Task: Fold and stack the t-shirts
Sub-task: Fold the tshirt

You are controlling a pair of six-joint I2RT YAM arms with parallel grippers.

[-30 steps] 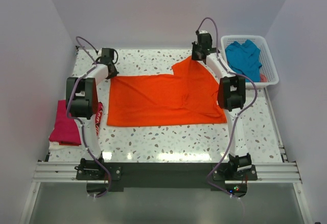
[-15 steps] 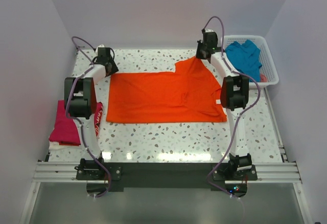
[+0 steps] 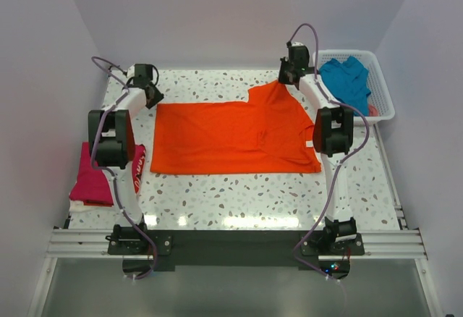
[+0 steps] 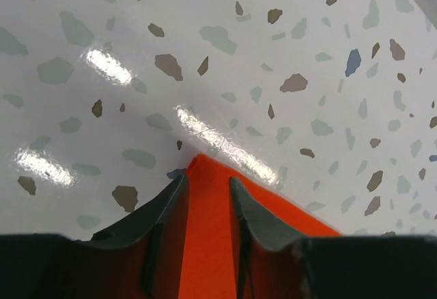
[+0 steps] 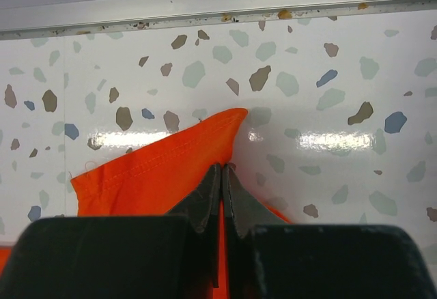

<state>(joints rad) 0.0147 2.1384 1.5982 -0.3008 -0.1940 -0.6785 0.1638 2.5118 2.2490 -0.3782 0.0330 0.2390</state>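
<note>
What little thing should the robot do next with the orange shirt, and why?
Probably close the left gripper. The right one is pinching a far corner of the orange shirt, which lies spread out, while the left gripper stands open over its corner.

The top external camera looked steeply down from above and behind the arm bases, far enough back to take in the whole table [image 3: 239, 201]. Each wrist camera hung close over that speckled surface, facing forward and down. All three views shared the orange t-shirt [image 3: 231, 136]: the left wrist caught its far-left corner, the right wrist its far-right one
</note>
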